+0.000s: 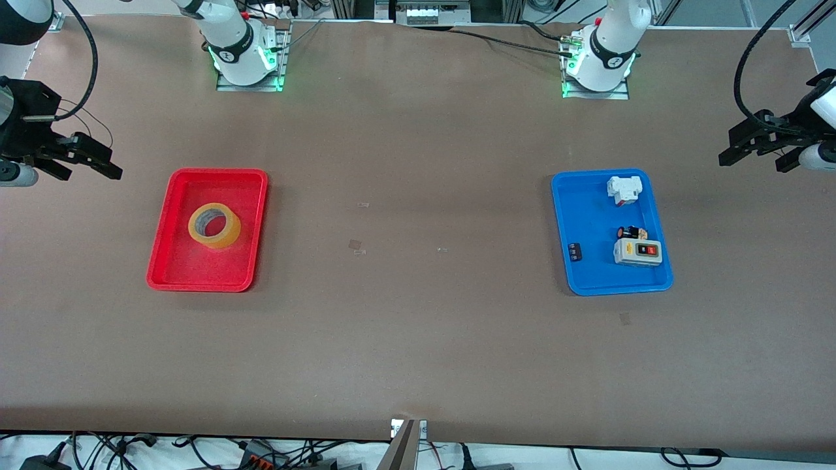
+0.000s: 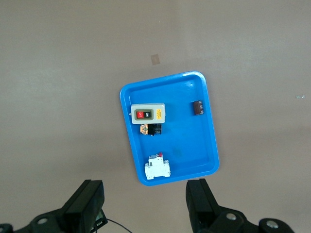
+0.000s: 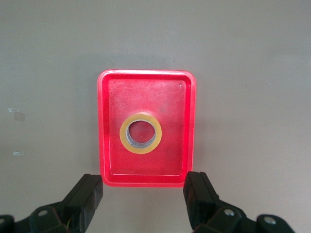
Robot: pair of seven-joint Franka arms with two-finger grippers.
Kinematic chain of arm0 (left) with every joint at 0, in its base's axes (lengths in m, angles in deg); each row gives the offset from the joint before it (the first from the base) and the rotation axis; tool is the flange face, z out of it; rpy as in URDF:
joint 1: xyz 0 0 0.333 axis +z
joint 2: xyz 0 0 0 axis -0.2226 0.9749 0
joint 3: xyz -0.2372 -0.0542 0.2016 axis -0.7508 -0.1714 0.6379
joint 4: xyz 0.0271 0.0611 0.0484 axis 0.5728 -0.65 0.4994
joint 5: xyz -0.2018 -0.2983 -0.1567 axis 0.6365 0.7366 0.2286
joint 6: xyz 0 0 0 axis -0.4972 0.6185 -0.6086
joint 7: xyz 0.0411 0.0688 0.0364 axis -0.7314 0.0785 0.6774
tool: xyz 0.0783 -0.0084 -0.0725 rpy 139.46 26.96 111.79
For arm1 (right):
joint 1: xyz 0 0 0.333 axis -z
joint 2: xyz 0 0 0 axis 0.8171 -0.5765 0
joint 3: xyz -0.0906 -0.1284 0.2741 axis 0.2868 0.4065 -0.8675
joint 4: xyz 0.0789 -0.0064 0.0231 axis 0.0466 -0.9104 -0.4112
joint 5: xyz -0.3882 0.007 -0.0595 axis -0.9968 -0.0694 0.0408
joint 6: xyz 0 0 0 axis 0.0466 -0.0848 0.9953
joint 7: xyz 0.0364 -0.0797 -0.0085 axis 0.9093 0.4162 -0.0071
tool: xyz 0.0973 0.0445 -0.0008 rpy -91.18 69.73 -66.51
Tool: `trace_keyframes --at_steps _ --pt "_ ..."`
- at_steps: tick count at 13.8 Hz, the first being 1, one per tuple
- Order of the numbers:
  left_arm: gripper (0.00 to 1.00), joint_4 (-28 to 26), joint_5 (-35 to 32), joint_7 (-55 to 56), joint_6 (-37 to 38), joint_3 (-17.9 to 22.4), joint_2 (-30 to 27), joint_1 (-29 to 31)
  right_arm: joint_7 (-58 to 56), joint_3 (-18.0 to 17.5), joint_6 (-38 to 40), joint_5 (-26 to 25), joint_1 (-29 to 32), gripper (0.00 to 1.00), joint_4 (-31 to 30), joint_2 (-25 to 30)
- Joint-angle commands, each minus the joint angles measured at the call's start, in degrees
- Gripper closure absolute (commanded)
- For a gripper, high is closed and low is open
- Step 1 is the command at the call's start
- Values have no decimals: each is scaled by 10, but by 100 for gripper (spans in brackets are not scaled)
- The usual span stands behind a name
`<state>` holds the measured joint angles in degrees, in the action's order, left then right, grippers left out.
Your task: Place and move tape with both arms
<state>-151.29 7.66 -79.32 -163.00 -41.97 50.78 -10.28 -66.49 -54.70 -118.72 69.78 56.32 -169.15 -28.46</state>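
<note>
Your tape (image 1: 214, 225) lies flat in red tray (image 1: 248, 228), toward table's right-arm end. Right gripper (image 3: 143, 194) over that table edge, left gripper (image 2: 146, 206) over other edge; both spread wide, holding nothing.

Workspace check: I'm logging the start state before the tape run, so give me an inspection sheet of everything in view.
Surface: brown table, a few small tape scraps near the middle.
Job's things: tape lies flat in the red tray, toward the right arm's end.
Clutter: blue tray toward the left arm's end holds a white breaker, a grey switch box, a small black and orange part and a small dark block.
Grippers: left claw open, in the air beside the blue tray; right claw open, in the air beside the red tray.
Cables: black cables at both arms and below the table's near edge.
Surroundings: metal framing by the bases.
</note>
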Motion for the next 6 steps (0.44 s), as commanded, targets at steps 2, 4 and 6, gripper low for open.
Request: trace_keyframes --at_steps 2,4,6 --pt "0 -5 -3 -7 6 0 -10 -1 -2 -9 7 5 11 0 -9 14" --pt "0 -5 -3 -7 8 0 -10 -1 -2 -10 7 2 9 0 -9 14" --pt "0 -5 -3 -8 8 0 -10 -1 -2 -10 8 2 10 0 -9 14"
